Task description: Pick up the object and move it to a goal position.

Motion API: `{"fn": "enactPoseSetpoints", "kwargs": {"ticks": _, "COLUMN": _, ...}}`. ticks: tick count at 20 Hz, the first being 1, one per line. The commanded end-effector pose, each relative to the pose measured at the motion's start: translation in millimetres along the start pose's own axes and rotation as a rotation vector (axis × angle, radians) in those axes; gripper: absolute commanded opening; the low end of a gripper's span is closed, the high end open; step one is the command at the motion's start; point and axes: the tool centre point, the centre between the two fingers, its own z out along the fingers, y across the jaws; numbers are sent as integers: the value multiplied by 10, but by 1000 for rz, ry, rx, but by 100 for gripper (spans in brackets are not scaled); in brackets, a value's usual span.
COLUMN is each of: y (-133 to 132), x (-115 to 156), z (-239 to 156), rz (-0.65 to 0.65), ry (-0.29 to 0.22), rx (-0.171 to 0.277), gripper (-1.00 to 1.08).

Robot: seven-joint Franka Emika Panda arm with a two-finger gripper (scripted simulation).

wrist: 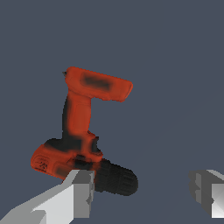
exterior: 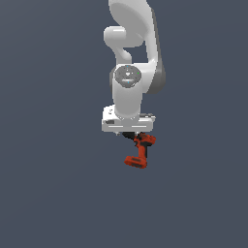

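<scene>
The object is a small red drill (exterior: 141, 149) with a black chuck and a flat red battery base, lying on the plain grey floor directly beneath the arm's white hand. In the wrist view the drill (wrist: 78, 114) lies on its side, its black chuck (wrist: 116, 177) just inside one grey finger (wrist: 78, 192). The other finger (wrist: 209, 192) stands far off across a wide gap. My gripper (wrist: 144, 192) is open and straddles the chuck end only; the handle and battery base lie outside the fingers. In the exterior view the gripper (exterior: 130, 133) is mostly hidden by the hand.
Only the uniform dark grey floor (exterior: 48, 193) surrounds the drill. The white arm (exterior: 131, 58) rises straight up behind the hand. No goal marker shows in either view.
</scene>
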Motion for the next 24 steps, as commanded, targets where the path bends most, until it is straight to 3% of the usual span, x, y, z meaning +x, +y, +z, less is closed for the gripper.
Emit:
{"fn": "enactPoseSetpoints", "kwargs": {"ticks": 1, "y": -6, "x": 21, "z": 20, "rz": -37, "ry": 1, "rx": -8, "gripper": 68}}
{"fn": "enactPoseSetpoints", "kwargs": {"ticks": 9, "y": -39, "x": 139, "z": 128, "rz": -237, "ry": 8, "rx": -50, "gripper": 68}}
{"fn": "enactPoseSetpoints", "kwargs": {"ticks": 24, "y": -166, "x": 445, "z": 430, "rz": -780, "ry": 3, "rx": -158, "gripper": 68}}
